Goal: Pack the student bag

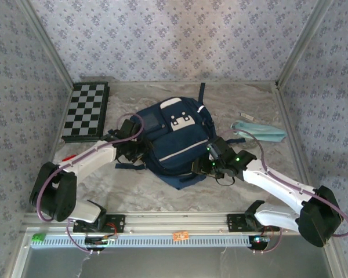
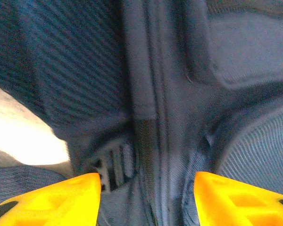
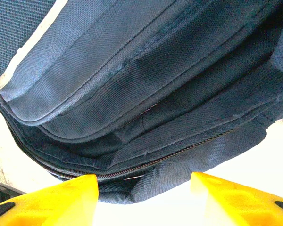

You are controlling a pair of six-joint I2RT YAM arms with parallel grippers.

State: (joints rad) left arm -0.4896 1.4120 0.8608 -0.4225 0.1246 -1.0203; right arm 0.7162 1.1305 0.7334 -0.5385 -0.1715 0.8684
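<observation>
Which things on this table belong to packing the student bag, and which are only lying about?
Belong to the job: student bag; left gripper and right gripper, both open at the bag.

Lying about: chessboard at the far left; light-blue pouch to the bag's right. Either might be packed later; that cannot be told.

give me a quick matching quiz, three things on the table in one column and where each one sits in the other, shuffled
Things:
1. student bag
2. chessboard
3. light-blue pouch

Places:
a. far left corner of the table
b. just right of the bag
c. middle of the table

Pairs: 1-c, 2-a, 3-b
</observation>
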